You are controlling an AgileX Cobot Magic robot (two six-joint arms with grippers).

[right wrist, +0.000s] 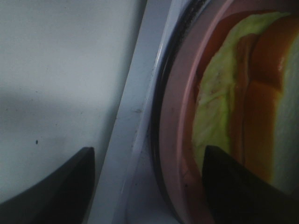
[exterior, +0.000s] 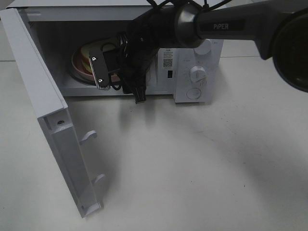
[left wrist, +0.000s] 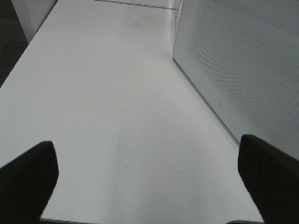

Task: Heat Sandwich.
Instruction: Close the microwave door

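The sandwich [exterior: 88, 56] lies on a round pink plate [exterior: 78, 68] inside the open microwave [exterior: 197, 91], in the left half of its cavity. The microwave stands at the far side of the table [exterior: 192, 168]. In the right wrist view the sandwich [right wrist: 219, 93] shows pale yellow-green filling with a soft, crumpled edge, orange-tan crust beside it and white bread beyond.

At the left, the microwave door [exterior: 43, 96] swings wide toward the table's near-left corner. Its inner edge is flat white plastic with two hooked latches [exterior: 90, 136]. The left gripper [left wrist: 147, 142] hovers over bare, smooth white tabletop with its dark fingers [left wrist: 32, 172] spread wide and nothing between them. A white panel with a fine dotted pattern [left wrist: 243, 70] stands just beside it.

The right gripper [exterior: 98, 70] reaches into the cavity over the plate's front rim. Its jaws stand apart, gripping nothing. Between them run the smooth pink plate rim [right wrist: 180, 116], a dark curved turntable edge [right wrist: 159, 107] and the pale sill [right wrist: 126, 140].

To the right, the glossy control panel carries round white knobs [exterior: 197, 73]. The tabletop in front of the microwave is open.
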